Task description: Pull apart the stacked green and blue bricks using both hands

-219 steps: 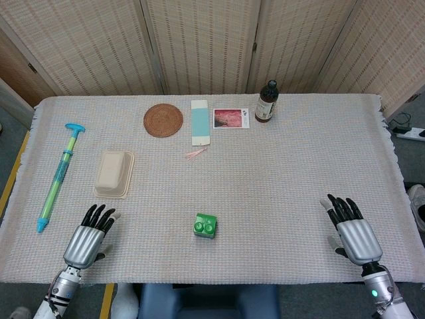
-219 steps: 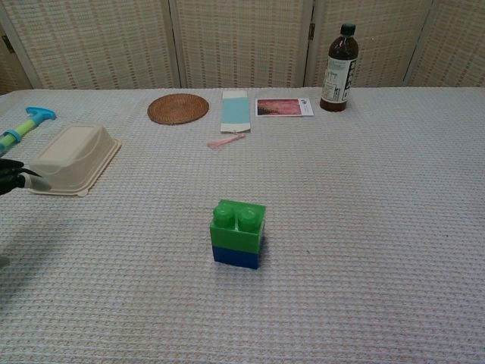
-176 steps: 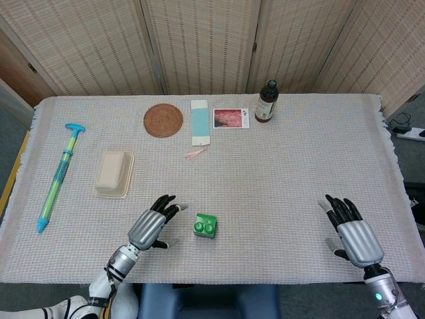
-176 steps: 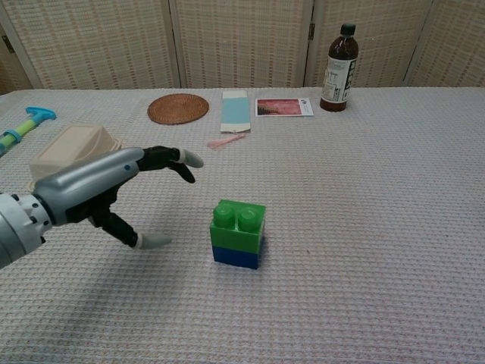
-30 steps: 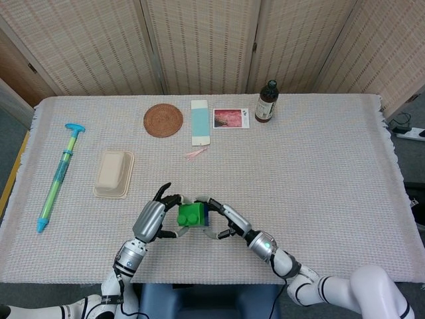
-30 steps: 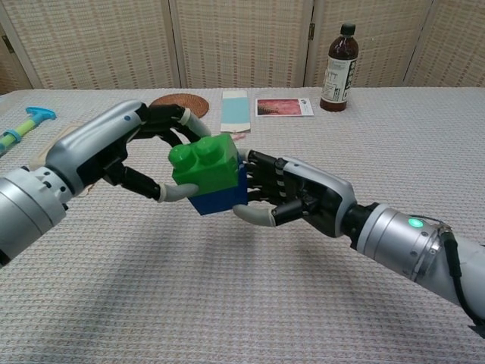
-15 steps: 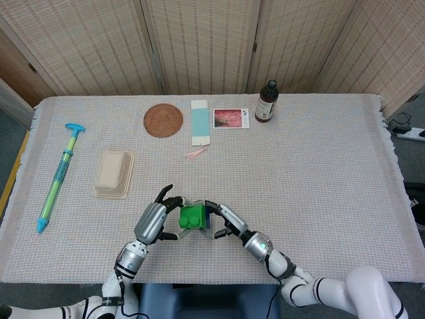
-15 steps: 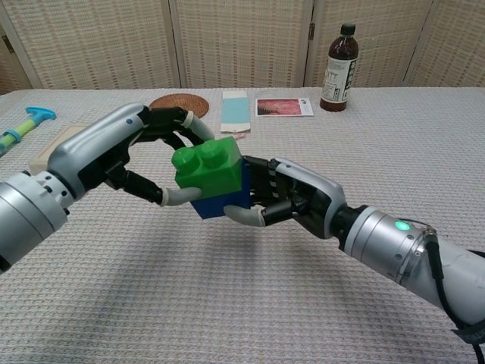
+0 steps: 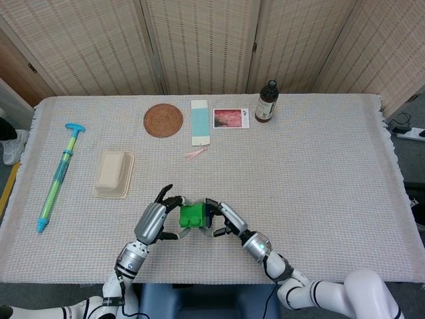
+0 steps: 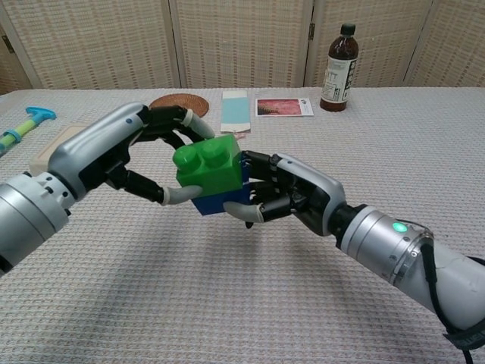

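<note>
Woven cloth covered the worktop (image 9: 299, 199), with slatted folding screens standing behind it. Nearest the robot, both hands met over the nearer part, at about 6 o'clock of the cloth, holding the stack lifted clear of the surface. The left hand (image 10: 114, 155) had its fingers (image 10: 182, 117) curled over the green brick (image 10: 208, 167) from 9 o'clock, thumb pressed on its near side, while the right hand (image 10: 299, 193) closed from 3 o'clock on the blue brick (image 10: 220, 203) under it. Each hand seemed to take one colour so the pull could run opposite ways; the bricks were tilted and not yet separated, no gap showing between them. Further out at 9 o'clock lay a beige tray (image 9: 114, 173) and, beyond it, a blue-green pump (image 9: 56, 177). Toward 12 o'clock sat a round woven coaster (image 9: 163, 120), a pale strip card (image 9: 200, 122), a photo card (image 9: 230, 117) and a dark bottle (image 9: 266, 102), all well apart from the hands
</note>
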{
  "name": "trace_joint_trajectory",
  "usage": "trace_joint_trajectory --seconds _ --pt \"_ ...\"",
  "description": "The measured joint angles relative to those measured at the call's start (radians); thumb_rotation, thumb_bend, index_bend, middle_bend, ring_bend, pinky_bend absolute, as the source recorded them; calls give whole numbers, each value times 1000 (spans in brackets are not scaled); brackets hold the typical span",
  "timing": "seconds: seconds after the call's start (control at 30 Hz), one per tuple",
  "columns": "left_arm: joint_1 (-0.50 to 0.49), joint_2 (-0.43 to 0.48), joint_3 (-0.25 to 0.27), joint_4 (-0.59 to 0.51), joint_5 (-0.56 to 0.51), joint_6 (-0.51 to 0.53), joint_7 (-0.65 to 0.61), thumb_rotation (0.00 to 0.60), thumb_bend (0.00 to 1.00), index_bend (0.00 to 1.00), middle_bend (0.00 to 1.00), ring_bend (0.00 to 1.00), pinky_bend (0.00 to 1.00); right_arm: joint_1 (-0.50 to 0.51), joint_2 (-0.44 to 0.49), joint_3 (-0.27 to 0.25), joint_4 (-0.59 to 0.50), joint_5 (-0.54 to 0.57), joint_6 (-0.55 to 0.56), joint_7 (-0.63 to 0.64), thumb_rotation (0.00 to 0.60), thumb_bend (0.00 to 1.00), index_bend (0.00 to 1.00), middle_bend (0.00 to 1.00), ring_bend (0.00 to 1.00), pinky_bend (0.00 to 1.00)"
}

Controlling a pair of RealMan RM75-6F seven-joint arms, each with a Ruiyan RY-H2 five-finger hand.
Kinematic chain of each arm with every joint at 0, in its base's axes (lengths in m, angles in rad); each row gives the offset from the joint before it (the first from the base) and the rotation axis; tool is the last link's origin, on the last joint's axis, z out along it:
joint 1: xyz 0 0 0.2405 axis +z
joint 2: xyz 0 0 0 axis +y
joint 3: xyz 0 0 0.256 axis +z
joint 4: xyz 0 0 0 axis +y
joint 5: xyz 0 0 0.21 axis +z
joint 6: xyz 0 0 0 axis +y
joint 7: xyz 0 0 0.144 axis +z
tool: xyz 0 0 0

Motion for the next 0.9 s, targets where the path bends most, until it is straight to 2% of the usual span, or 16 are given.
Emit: trace_joint_trajectory --seconds 0.3,0.9 --pt "-1 1 -3 0 6 4 -10 600 420 771 868 387 0 -10 -11 11 0 13 -1 -32 600 407 744 625 555 621" --pt "-2 5 -3 9 18 10 -36 600 420 774 869 386 0 -20 -19 13 21 4 7 -21 600 407 768 643 565 623"
